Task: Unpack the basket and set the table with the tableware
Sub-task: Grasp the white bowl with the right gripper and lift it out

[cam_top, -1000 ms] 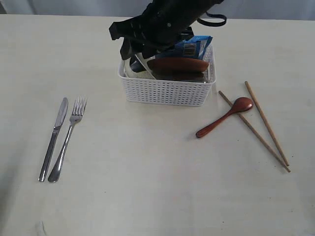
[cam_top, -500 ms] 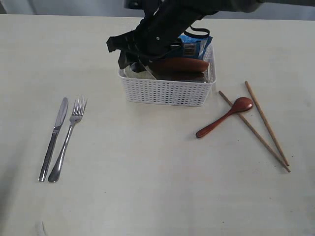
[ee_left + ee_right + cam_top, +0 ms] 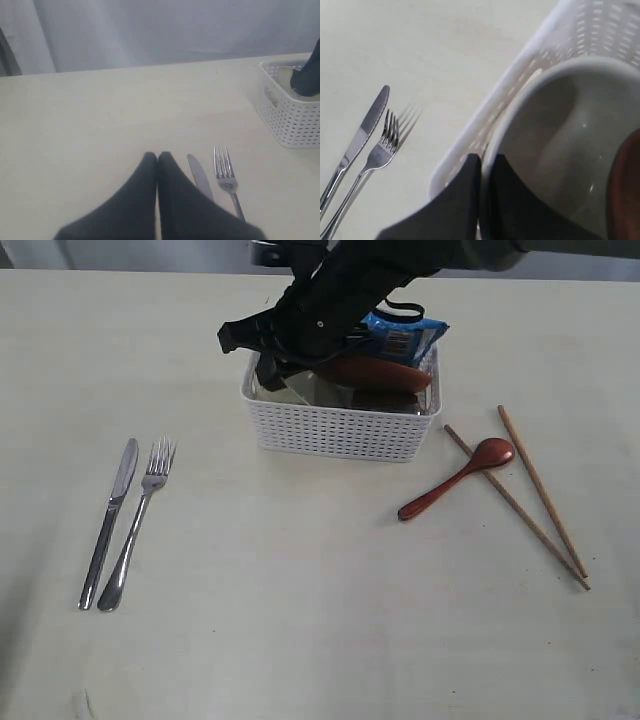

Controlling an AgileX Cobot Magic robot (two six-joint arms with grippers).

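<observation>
- The knife [image 3: 112, 518], fork [image 3: 140, 515], spoon [image 3: 458, 480] and chopsticks [image 3: 543, 492] are laid on the table [image 3: 300, 590].
- The bowl [image 3: 560, 130] and plate [image 3: 385, 373] are left inside the basket [image 3: 340, 430].
- The bowl's rim is pinched by the right gripper [image 3: 485, 159].
- The left gripper [image 3: 157, 156] is pressed together, empty.
</observation>
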